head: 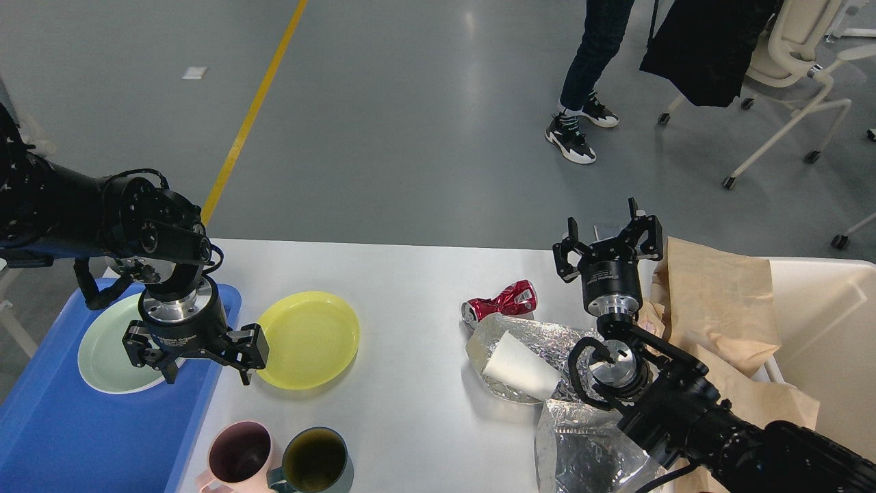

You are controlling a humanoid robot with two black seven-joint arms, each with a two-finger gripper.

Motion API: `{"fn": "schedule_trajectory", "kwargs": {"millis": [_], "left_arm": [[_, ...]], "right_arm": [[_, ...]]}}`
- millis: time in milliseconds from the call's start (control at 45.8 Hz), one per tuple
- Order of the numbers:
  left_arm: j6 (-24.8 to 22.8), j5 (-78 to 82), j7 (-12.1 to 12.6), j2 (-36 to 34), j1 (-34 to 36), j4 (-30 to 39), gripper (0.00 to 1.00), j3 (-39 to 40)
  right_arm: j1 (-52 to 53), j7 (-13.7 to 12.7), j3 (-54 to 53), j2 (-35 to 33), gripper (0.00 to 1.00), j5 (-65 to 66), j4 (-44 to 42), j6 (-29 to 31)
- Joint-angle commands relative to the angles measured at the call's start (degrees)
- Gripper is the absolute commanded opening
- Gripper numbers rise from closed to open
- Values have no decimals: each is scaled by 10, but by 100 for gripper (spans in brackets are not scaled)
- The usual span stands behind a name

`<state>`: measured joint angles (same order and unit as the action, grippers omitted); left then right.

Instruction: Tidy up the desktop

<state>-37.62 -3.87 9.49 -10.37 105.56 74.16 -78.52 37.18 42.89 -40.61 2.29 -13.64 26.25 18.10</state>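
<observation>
Head view: your only camera here, looking down over the desktop [410, 411], which fills the lower middle of the frame from the blue tray to the cream bin.
Left gripper: your left gripper [205, 366] points downward with its fingers spread wide and nothing between them, over the right rim of the blue tray [61, 431].
Green plate: the pale green plate [106, 352] lies flat in the tray, partly hidden behind your left wrist.
Yellow plate: the yellow plate [308, 340] sits on the white top just beside the tray; one of your left fingertips shows at its left edge.
Mugs: a pink mug [236, 453] and a dark teal mug [316, 460] stand side by side at the near edge, mouths up, touching or nearly so.
Right gripper: your right gripper [608, 236] points up and away from you, fingers apart, holding nothing, over the far edge of the table.
Can: a crushed red can [501, 301] lies on its side near the middle.
Foil: crumpled silver foil wrap [540, 342] lies just below the can, with a white paper piece [517, 366] on it; more foil runs under your right arm.
Brown paper: brown paper [718, 308] drapes over the left wall of the cream bin [835, 329] at right.
Background: a person's legs [592, 75] and a rolling chair [794, 61] on the grey floor.
</observation>
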Motion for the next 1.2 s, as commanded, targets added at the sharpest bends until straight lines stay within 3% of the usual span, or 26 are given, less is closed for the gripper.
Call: {"fn": "schedule_trajectory", "kwargs": {"millis": [0, 502, 655, 765, 874, 939, 1049, 1180], "left_arm": [[-15, 2, -2, 0, -1, 0, 97, 1], [-26, 0, -2, 10, -42, 5, 97, 45], [-66, 1, 10, 9, -41, 8, 97, 40], [-55, 4, 44, 11, -43, 8, 96, 40], [-7, 4, 105, 20, -60, 11, 95, 43], [22, 4, 126, 27, -69, 12, 94, 44], [59, 4, 133, 28, -75, 15, 94, 49], [64, 5, 142, 32, -82, 16, 94, 52]], "right_arm": [[0, 0, 0, 0, 100, 0, 0, 0], [0, 0, 0, 0, 100, 0, 1, 0], [0, 0, 0, 0, 100, 0, 1, 0], [0, 0, 0, 0, 100, 0, 1, 0], [0, 0, 0, 0, 100, 0, 1, 0], [0, 0, 0, 0, 100, 0, 1, 0], [0, 0, 0, 0, 100, 0, 1, 0], [0, 0, 0, 0, 100, 0, 1, 0]]}}
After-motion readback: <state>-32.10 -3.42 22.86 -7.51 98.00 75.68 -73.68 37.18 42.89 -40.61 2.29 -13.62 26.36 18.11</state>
